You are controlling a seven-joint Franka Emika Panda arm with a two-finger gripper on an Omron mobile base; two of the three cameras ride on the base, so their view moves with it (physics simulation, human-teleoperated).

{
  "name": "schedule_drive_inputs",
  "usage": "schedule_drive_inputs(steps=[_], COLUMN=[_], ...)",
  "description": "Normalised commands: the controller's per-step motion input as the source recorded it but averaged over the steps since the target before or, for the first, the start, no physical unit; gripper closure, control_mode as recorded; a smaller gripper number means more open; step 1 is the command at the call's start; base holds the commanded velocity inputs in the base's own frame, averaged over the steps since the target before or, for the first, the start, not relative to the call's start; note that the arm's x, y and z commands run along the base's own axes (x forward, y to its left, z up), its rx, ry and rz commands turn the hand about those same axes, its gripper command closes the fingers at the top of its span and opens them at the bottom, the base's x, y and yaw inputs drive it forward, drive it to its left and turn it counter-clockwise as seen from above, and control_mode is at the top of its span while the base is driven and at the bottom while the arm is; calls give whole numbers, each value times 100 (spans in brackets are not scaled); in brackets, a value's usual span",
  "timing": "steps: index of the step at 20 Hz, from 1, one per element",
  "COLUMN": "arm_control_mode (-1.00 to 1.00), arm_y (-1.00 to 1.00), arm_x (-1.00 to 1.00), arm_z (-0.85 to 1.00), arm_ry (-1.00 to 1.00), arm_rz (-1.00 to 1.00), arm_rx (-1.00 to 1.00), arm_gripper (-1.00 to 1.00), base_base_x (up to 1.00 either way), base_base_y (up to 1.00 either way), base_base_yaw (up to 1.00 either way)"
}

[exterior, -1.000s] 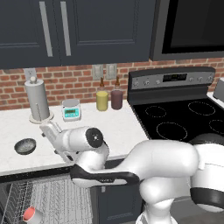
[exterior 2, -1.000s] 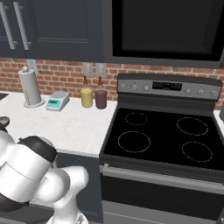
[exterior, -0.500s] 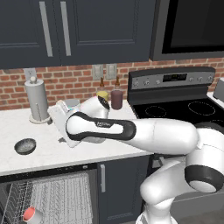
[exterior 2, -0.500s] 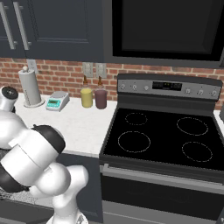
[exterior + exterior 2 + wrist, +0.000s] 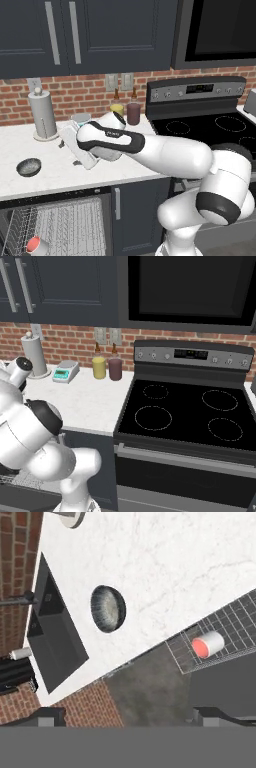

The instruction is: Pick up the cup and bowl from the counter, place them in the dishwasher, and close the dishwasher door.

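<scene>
The small white-grey cup with a salmon inside (image 5: 207, 645) already lay in the dishwasher's silver wire rack (image 5: 235, 632). The dark-rimmed speckled grey bowl (image 5: 107, 609) sat at ten o'clock on the white marbled counter (image 5: 165, 567), apparently untouched. The fingers (image 5: 130, 714) stood apart, empty; the door remained open.

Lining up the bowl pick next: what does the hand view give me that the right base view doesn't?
Hand view: the bowl lying on the counter, the cup on its side on the dishwasher rack, the sink, and the open end effector holding nothing. Right base view: the stovetop, the yellow bottle, the maroon bottle, the scale. Both show the marbled counter and the brick wall.
</scene>
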Motion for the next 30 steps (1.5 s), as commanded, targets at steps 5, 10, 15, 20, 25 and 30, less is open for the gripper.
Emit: schedule_drive_inputs(steps=[5, 10, 15, 20, 25, 30], arm_control_mode=[-100, -100, -100, -100, -100, -100], arm_y=[0, 0, 0, 2, 15, 36], arm_x=[9, 21, 28, 35, 17, 18], arm_z=[0, -1, -6, -13, -22, -22], arm_ry=[2, 0, 0, -8, -9, -1], arm_rz=[1, 0, 0, 2, 4, 7], arm_rx=[-17, -17, -16, -9, -1, -3], arm_gripper=[-100, -100, -100, -100, -100, -100], base_base_x=[0, 0, 0, 0, 0, 0], base_base_y=[0, 0, 0, 0, 0, 0], base_base_yaw=[0, 0, 0, 0, 0, 0])
